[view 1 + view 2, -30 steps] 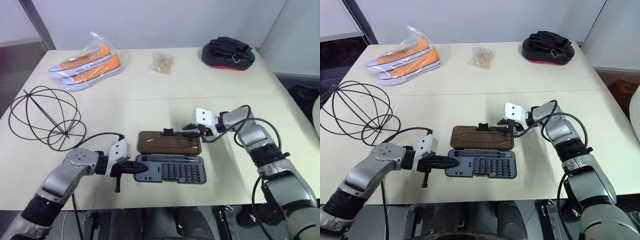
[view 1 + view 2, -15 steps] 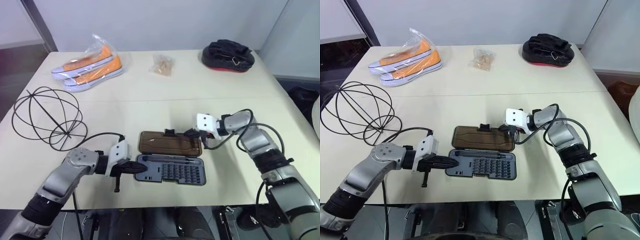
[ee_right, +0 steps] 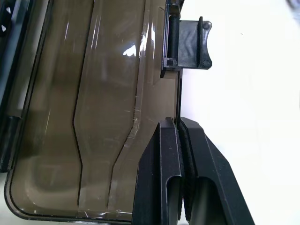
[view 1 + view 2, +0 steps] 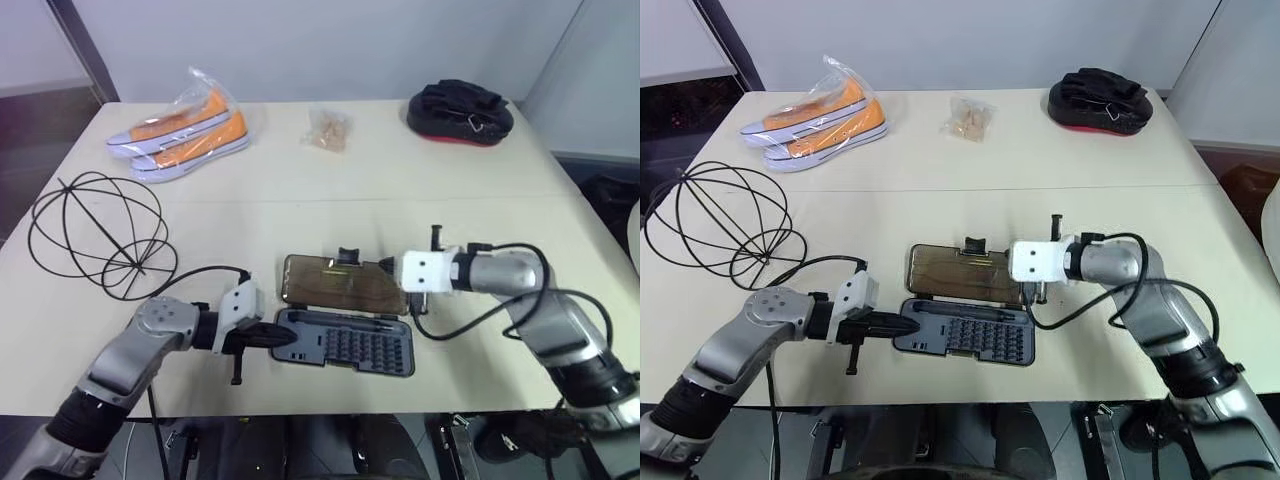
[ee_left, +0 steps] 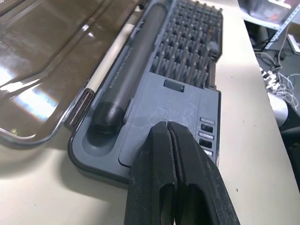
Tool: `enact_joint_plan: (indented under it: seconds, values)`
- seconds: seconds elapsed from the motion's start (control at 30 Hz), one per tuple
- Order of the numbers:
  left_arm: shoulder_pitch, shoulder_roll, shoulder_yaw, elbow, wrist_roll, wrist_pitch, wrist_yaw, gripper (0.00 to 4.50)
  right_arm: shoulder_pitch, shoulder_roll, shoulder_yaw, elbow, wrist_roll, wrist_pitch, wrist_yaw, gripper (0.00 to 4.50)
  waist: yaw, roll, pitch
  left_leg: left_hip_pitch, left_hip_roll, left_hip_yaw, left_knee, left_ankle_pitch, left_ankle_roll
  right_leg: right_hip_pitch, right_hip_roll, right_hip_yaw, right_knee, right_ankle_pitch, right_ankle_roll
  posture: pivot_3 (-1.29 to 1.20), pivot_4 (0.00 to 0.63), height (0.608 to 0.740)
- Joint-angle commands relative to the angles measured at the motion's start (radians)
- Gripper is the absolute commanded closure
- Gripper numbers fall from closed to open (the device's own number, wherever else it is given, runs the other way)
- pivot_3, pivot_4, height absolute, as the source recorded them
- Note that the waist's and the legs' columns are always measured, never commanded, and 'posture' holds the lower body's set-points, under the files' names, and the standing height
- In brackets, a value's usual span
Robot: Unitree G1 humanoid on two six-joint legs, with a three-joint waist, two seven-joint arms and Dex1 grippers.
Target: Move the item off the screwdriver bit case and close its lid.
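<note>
The item, a black wire sphere [image 4: 100, 235], rests on the table at the left, well apart from the screwdriver bit case. The case lies open near the front edge, with its grey-blue tray [image 4: 350, 342] of bits nearest me. Behind the tray, the smoky brown lid [image 4: 340, 283] is tilted up a little. My left gripper [image 4: 285, 335] is shut and empty, its tips resting on the tray's left end [image 5: 168, 101]. My right gripper [image 3: 179, 123] is shut on the lid's long free edge, a little way along from the black clasp [image 3: 187, 44].
Orange sneakers in clear plastic [image 4: 180, 125] lie at the back left. A small bag [image 4: 327, 128] is at the back middle and a black-and-red pouch [image 4: 460, 108] at the back right. The table's front edge runs just below the case.
My right gripper has shut on the lid's edge, rolled, and drawn back towards me. The lid's far edge has come up a little. The left arm and the wire sphere have not moved.
</note>
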Motion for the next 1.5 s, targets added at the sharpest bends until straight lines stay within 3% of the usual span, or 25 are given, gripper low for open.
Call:
enact_joint_plan:
  seconds: [0.03, 0.2, 0.5, 0.6, 0.8, 0.9, 0.97, 1.2, 1.5]
  values:
    - [0.031, 0.000, -0.024, 0.010, 0.013, 0.053, 0.012, 4.50, 0.034, -0.012, -0.029, -0.107, -0.046, 0.026, -0.042, 4.48, -0.001, 0.000, 0.000, 0.000, 0.000, 0.000, 0.000, 0.000, 0.000, 0.000, 0.000, 0.000, 0.000, 0.000, 0.000, 0.00, 0.150, 0.740]
    - [0.040, -0.006, -0.009, -0.011, -0.003, 0.087, 0.033, 4.50, 0.055, -0.001, -0.042, -0.164, -0.050, 0.033, -0.072, 4.48, -0.002, 0.000, 0.000, 0.000, 0.000, 0.000, 0.000, 0.000, 0.000, 0.000, 0.000, 0.000, 0.000, 0.000, 0.000, 0.00, 0.150, 0.740]
    - [0.037, 0.010, 0.040, -0.048, -0.086, 0.139, -0.002, 4.50, -0.018, -0.015, -0.024, -0.064, -0.050, -0.059, -0.067, 4.48, -0.003, 0.000, 0.000, 0.000, 0.000, 0.000, 0.000, 0.000, 0.000, 0.000, 0.000, 0.000, 0.000, -0.001, -0.001, 0.00, 0.150, 0.740]
    - [0.049, 0.033, 0.095, -0.082, -0.128, 0.176, 0.005, 4.50, -0.007, -0.025, -0.032, -0.076, -0.049, -0.083, -0.067, 4.48, -0.003, -0.001, 0.001, -0.001, 0.000, 0.000, 0.000, 0.000, 0.000, -0.001, 0.000, 0.000, 0.000, -0.001, -0.001, 0.00, 0.150, 0.740]
    - [0.068, 0.129, 0.317, -0.160, -0.360, 0.367, -0.004, 4.50, 0.011, -0.044, -0.050, -0.080, -0.043, -0.122, -0.078, 4.48, -0.003, -0.001, 0.002, -0.002, 0.001, 0.000, 0.000, 0.000, 0.000, -0.002, 0.000, 0.000, 0.000, -0.001, -0.001, 0.00, 0.150, 0.740]
    - [0.007, 0.114, 0.391, -0.110, -0.406, 0.415, 0.063, 4.50, 0.017, -0.050, -0.056, -0.072, -0.044, -0.138, -0.082, 4.48, 0.003, -0.002, 0.002, -0.002, 0.001, 0.000, 0.000, 0.000, 0.000, -0.001, 0.000, 0.000, -0.001, -0.001, -0.001, 0.00, 0.150, 0.740]
    - [-0.039, 0.089, 0.402, -0.056, -0.378, 0.392, 0.106, 4.50, 0.020, -0.052, -0.059, -0.071, -0.044, -0.147, -0.084, 4.48, 0.002, -0.002, 0.002, -0.002, 0.001, 0.000, 0.001, 0.000, 0.000, -0.001, 0.000, -0.001, -0.001, -0.001, -0.001, 0.00, 0.150, 0.740]
    - [-0.229, -0.084, 0.178, 0.220, -0.046, 0.114, 0.227, 4.50, 0.027, -0.049, -0.055, -0.092, -0.052, -0.176, -0.089, 4.48, 0.001, -0.002, 0.003, -0.002, -0.001, 0.000, 0.000, 0.000, 0.000, -0.001, 0.000, 0.000, -0.001, 0.001, 0.002, 0.00, 0.150, 0.740]
    - [-0.308, -0.174, 0.073, 0.361, 0.055, 0.012, 0.166, 4.50, 0.034, -0.048, -0.064, -0.118, -0.062, -0.174, -0.104, 4.48, -0.002, -0.002, 0.003, -0.002, 0.000, 0.000, 0.000, 0.000, 0.000, -0.002, 0.001, 0.000, -0.001, 0.001, 0.002, 0.00, 0.150, 0.740]
